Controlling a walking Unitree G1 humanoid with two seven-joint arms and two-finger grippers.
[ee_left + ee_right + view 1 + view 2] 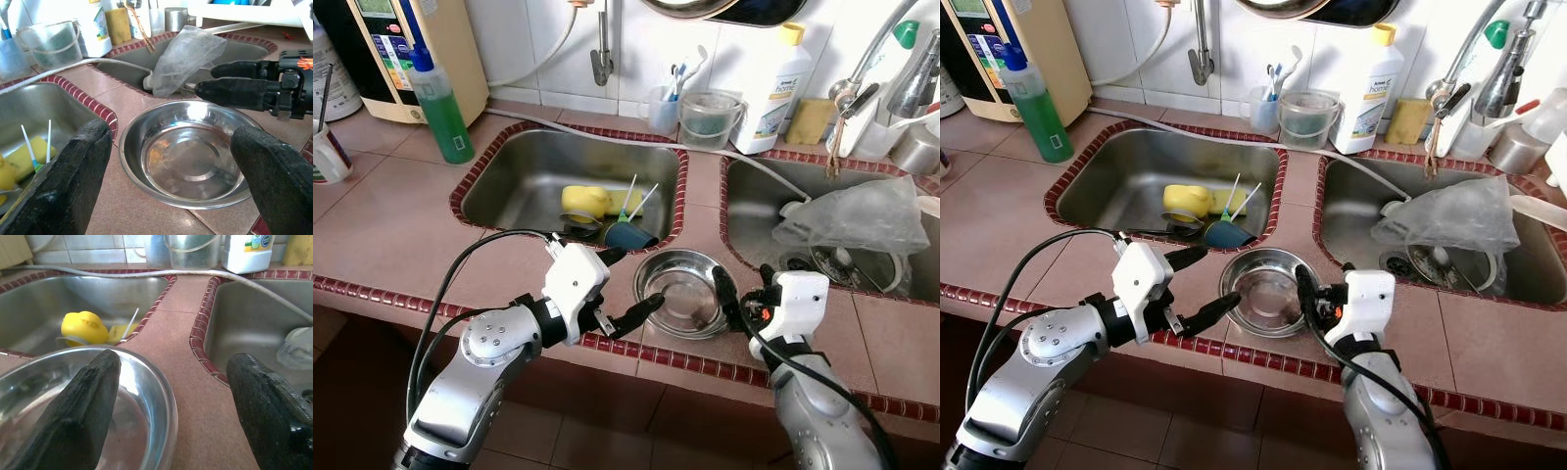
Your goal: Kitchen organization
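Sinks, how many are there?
2: the left sink holds a yellow sponge; the right sink holds a plastic bag. A steel bowl sits in front of them.

Home kitchen. Twin steel sinks (pixel 524 171) sunk in a pink-tiled table (pixel 382 211), beyond the fingers; tiled wall (pixel 636 44) behind. Dish soap (pixel 440 103), detergent bottle (pixel 781 88), sponge (pixel 584 200), taps (pixel 876 54).

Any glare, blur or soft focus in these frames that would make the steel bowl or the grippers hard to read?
Left eye view: sharp and evenly lit, with mild reflections in the steel bowl. Left wrist view: the left gripper has near fingers soft and out of focus; a bright highlight runs along the bowl's rim. Right wrist view: the right gripper has blurred fingers; the bowl's rim glares white.
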